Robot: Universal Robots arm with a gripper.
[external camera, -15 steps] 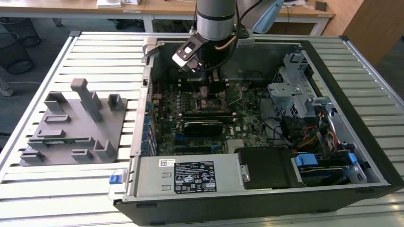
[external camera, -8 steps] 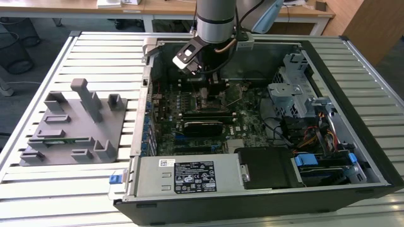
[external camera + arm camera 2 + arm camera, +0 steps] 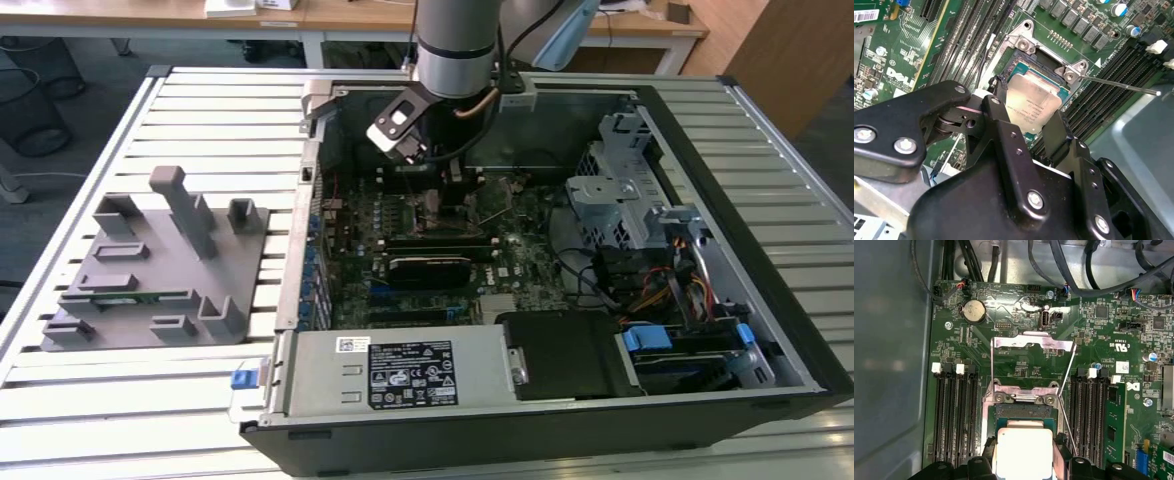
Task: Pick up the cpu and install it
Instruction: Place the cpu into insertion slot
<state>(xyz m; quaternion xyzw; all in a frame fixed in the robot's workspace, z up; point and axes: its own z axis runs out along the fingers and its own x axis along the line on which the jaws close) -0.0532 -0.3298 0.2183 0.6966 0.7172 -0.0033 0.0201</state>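
Pale slatted metal worktop [image 3: 134,420] catching light, wooden desks [image 3: 350,14] standing beyond its far edge, black wire bin [image 3: 27,115] sitting on grey floor [image 3: 127,55]

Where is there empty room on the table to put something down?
Bare table slats lie beyond the grey fixture and in front of it, at the exterior view's left of the computer case. Inside the case it is crowded: the claw holds the cpu over the socket.

The arm [image 3: 454,40] points straight down, claw [image 3: 1029,112] clamped.
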